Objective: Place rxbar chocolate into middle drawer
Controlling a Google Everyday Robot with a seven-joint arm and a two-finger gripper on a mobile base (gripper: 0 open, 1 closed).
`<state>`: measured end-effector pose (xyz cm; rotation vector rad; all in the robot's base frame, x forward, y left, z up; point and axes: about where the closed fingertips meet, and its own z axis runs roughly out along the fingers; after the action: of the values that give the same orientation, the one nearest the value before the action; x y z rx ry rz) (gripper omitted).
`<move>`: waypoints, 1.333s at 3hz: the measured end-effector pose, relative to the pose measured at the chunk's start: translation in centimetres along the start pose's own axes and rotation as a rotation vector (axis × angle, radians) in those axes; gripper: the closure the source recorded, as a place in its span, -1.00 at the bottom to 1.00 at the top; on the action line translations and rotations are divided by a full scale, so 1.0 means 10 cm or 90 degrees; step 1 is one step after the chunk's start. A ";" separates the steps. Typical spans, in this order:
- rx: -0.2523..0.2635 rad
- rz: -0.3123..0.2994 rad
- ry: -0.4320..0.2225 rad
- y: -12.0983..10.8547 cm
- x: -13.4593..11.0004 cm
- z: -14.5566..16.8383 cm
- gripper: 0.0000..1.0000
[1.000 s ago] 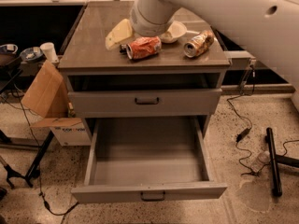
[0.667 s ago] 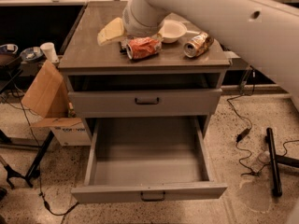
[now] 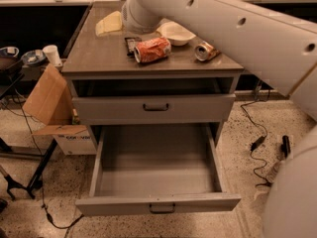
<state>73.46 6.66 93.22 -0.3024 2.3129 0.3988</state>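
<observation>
The rxbar chocolate (image 3: 131, 44) is a small black bar lying flat on the cabinet top, partly behind a crushed orange can (image 3: 152, 49). The middle drawer (image 3: 106, 158) is pulled wide open below, its grey tray bare, with a small dark handle (image 3: 162, 208) on its front. My white arm (image 3: 223, 24) sweeps in from the right across the cabinet top, and its end (image 3: 134, 14) is at the back, just behind the bar. A yellow finger of the gripper shows left of the arm's end.
A crushed gold-brown can (image 3: 205, 50) and a white bowl (image 3: 174, 32) lie on the top. The upper handled drawer (image 3: 154, 108) is shut. A cardboard box (image 3: 47, 98) stands left. Cables (image 3: 257, 148) lie on the floor right.
The arm's end has moved left and back, away from above the orange can, and the black bar now shows. The cans, bowl and drawers have not moved.
</observation>
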 end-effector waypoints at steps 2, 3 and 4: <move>-0.009 -0.043 -0.045 0.08 -0.42 0.35 -1.00; -0.017 -0.068 -0.046 0.16 -0.51 0.45 -1.00; -0.027 -0.108 -0.019 0.31 -0.52 0.59 -1.00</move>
<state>79.81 12.17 93.61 -0.5060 2.2315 0.3652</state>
